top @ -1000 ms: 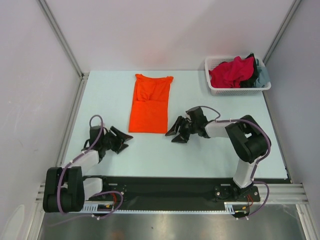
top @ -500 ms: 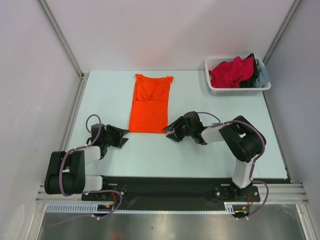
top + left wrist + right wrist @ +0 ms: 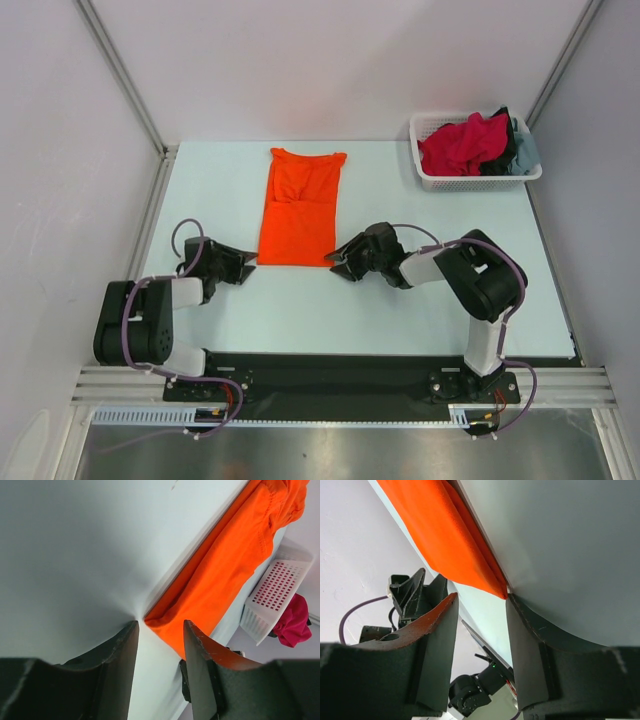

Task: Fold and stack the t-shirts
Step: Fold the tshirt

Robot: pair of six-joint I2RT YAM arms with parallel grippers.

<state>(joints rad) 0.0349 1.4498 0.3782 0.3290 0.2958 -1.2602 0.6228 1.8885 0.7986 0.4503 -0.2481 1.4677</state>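
Both grippers have crept in toward the shirt's near end since a second ago. From the top view, the orange t-shirt (image 3: pixel 298 208) lies flat on the table (image 3: pixel 400 310), folded into a narrow strip running 12 to 6 o'clock. The left gripper (image 3: pixel 247 257) sits at its 7 o'clock corner and the right gripper (image 3: pixel 338 262) at its 5 o'clock corner. The other t-shirts (image 3: pixel 465 143) are heaped in the basket (image 3: pixel 432 181) at 2 o'clock.

On the left wrist view, my fingers are spread with the hem corner just ahead of the tips, and nothing is pinched. The edge looks layered, so I risk catching only the top ply.

On the right wrist view, the fingers are also spread, with the corner almost touching one tip. A nudge could push and wrinkle the cloth, and an uneven grab would skew the fold
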